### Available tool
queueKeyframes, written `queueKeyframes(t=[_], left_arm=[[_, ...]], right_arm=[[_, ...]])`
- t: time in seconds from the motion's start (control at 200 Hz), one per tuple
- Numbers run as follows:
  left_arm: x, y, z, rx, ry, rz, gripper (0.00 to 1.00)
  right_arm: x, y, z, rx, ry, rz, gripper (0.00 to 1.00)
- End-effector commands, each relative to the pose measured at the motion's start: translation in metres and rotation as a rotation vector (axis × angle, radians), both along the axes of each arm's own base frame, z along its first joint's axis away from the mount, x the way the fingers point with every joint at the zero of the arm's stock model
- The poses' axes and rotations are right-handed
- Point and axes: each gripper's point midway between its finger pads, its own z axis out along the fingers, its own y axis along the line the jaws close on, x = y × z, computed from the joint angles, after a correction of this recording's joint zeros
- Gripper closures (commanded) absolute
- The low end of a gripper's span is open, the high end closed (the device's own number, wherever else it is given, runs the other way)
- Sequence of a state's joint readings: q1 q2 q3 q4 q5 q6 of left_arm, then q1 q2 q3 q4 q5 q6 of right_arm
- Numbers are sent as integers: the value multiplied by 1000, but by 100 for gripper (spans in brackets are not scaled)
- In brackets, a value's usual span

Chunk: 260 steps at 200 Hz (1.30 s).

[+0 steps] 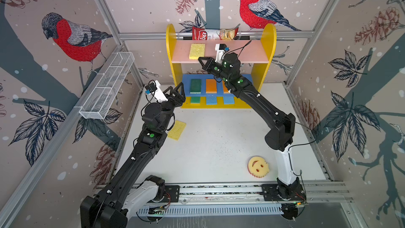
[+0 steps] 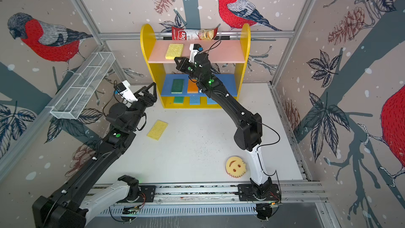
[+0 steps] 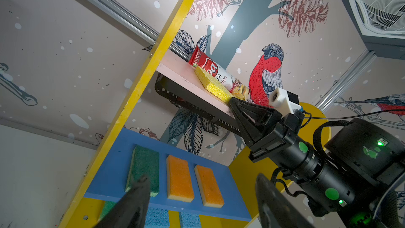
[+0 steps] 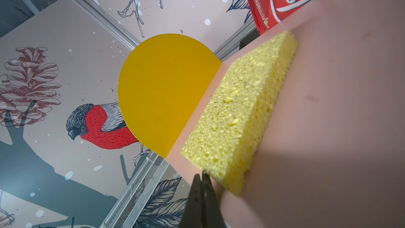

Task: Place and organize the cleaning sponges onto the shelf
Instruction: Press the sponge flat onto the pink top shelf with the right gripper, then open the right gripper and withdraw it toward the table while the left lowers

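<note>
**Right gripper (image 4: 201,177), jaws pressed shut and empty, is nosing at the front corner of the yellow sponge (image 4: 241,110) on the shelf's (image 1: 171,40) pink top board (image 4: 328,106).**

From the jaws the sponge is lying farther back and toward the shelf's left panel, its long axis running front to back. Whether the tip is touching it or sitting just beside it, I cannot tell. The right arm is by far the nearer. The left gripper (image 1: 183,93) is hanging open and empty before the shelf's lower left corner. The board is looking smooth, so a push would likely slide the sponge. Bare board is lying to its right, and the chips bag (image 1: 203,34) is sitting close behind. A second yellow sponge (image 1: 177,130) and the smiley sponge (image 1: 258,166) are waiting on the table (image 1: 219,141) in front of the shelf.
</note>
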<state>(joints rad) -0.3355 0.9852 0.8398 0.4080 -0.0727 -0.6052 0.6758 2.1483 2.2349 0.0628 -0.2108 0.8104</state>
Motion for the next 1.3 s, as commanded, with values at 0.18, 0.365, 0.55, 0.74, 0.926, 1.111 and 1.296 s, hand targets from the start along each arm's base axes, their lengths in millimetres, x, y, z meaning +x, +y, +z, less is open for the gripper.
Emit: queueKeyframes(t=[0.18, 0.365, 0.55, 0.74, 0.926, 1.111, 1.296], left_arm=[[1, -1, 6, -12, -26, -11, 25], [2, -2, 6, -14, -25, -12, 25], [2, -2, 5, -14, -22, -12, 25], [3, -2, 6, -16, -24, -14, 25], [0, 0, 7, -3, -22, -8, 25], [-9, 14, -3, 32, 14, 49, 23], [-28, 32, -24, 67, 65, 113, 20]], right_arm=[[25, -16, -7, -26, -30, -137, 100], [28, -20, -9, -28, -17, -162, 100], [30, -22, -7, -25, -15, -182, 98], [31, -23, -8, -23, -9, -183, 97], [15, -13, 2, -14, -54, -87, 96], [-34, -12, 27, -44, -187, -8, 93], [-104, -58, 56, -85, -383, -140, 91]])
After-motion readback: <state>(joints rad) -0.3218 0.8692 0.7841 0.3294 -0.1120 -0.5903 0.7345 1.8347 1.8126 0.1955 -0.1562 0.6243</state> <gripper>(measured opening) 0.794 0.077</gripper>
